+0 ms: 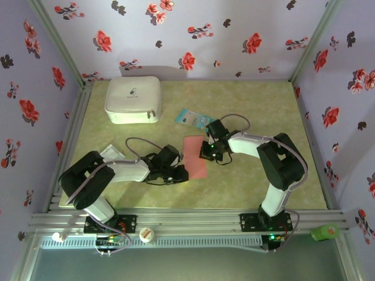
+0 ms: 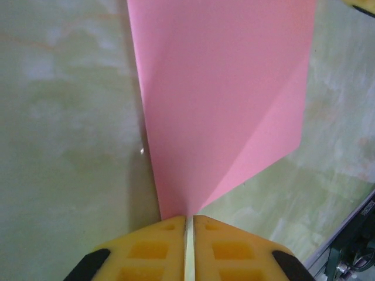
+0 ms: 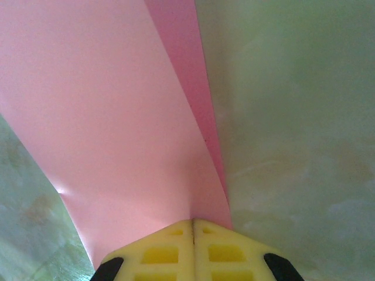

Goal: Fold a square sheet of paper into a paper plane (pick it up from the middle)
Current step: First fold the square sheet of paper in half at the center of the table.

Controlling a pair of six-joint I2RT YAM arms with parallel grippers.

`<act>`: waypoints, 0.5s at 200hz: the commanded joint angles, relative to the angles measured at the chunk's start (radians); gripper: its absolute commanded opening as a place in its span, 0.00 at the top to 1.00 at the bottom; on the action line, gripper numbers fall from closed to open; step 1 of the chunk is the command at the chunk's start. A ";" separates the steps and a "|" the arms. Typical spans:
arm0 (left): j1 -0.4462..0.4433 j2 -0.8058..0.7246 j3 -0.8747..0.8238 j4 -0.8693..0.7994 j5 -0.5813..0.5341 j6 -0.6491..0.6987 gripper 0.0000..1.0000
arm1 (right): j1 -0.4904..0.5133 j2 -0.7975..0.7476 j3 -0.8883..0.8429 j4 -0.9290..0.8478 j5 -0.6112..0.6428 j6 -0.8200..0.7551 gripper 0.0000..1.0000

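On the table (image 1: 246, 187), we pinch the square sheet of paper (image 1: 195, 158) from two sides. Our left gripper (image 2: 189, 223) and right gripper (image 3: 193, 224) are both clamped on it.

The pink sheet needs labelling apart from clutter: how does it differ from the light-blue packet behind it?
The pink sheet is plain; the light-blue packet is printed. The sheet is larger than the packet. The sheet is pinched by the left pincer and the right pincer; the packet lies free. Both are thin and sit on the table.
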 commanded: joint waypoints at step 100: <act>0.252 0.066 0.216 0.033 0.123 0.120 0.85 | 0.002 0.060 -0.011 -0.151 0.080 -0.028 1.00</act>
